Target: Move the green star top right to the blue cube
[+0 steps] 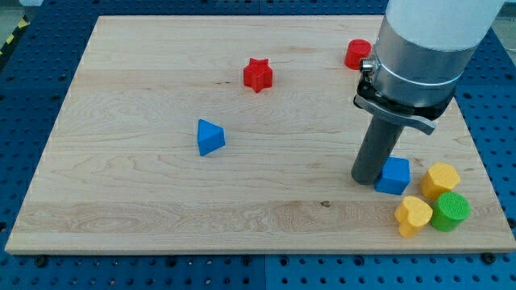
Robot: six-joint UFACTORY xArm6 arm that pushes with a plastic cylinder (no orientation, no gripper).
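Note:
The blue cube [394, 175] lies at the view's lower right. My tip [365, 179] rests on the board right against the cube's left side. The green block [449, 211] lies below and to the right of the cube, near the board's bottom right corner; it looks rounded and I cannot tell if it is a star. It touches a yellow heart [413, 215] on its left and sits just under a yellow hexagonal block [440, 179]. The arm's wide grey body hides part of the board above the cube.
A red star [258, 75] lies at the top centre. A red block [357, 53] at the top right is partly hidden behind the arm. A blue triangular block [210, 137] lies left of centre. The wooden board [145, 201] ends close to the green block.

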